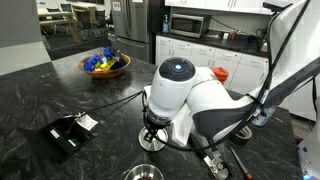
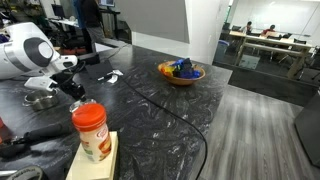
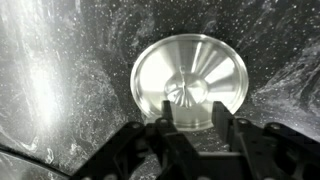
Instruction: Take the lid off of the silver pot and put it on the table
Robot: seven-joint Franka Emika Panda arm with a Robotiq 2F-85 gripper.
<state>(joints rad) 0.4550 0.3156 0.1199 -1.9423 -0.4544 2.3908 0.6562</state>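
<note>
In the wrist view the lid (image 3: 190, 80), a round shiny silver disc with a shiny knob at its centre, lies flat on the black marbled table (image 3: 60, 90). My gripper (image 3: 193, 128) is open just above the lid's near edge, fingers apart and empty. In an exterior view my gripper (image 1: 152, 138) points down close to the table (image 1: 60, 90), and the rim of the silver pot (image 1: 142, 173) shows at the bottom edge, in front of it. In an exterior view my gripper (image 2: 70, 88) is low beside a silver object (image 2: 40, 100); I cannot tell if it is pot or lid.
A bowl of colourful items (image 1: 105, 65) (image 2: 182, 72) stands farther back on the table. A black flat object with a white tag (image 1: 65, 133) lies near the arm. An orange-lidded container (image 2: 90, 130) stands on a wooden block (image 2: 95, 168). Cables run across the table.
</note>
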